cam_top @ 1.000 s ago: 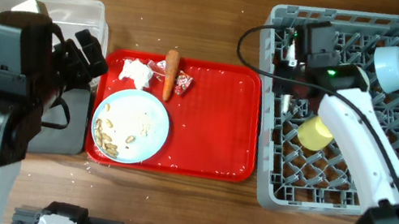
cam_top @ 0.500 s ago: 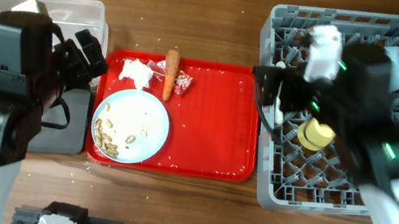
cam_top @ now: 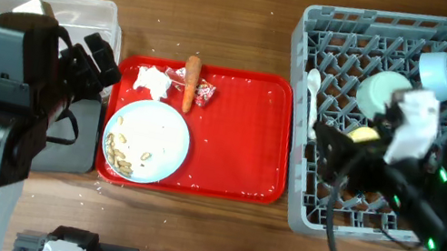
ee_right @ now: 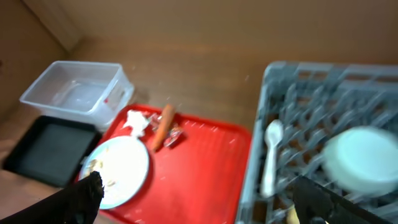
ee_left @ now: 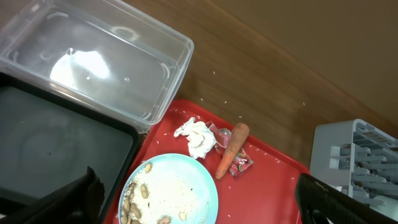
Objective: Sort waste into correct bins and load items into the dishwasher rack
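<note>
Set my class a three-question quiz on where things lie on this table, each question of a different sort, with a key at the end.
1. True or false: the carrot lies on the red tray.
2. Where is the white spoon? A, on the red tray; B, in the dishwasher rack; C, on the pale blue plate.
3. Fill in the blank: the food scraps sit on the ____.
Key: 1 true; 2 B; 3 plate.
</note>
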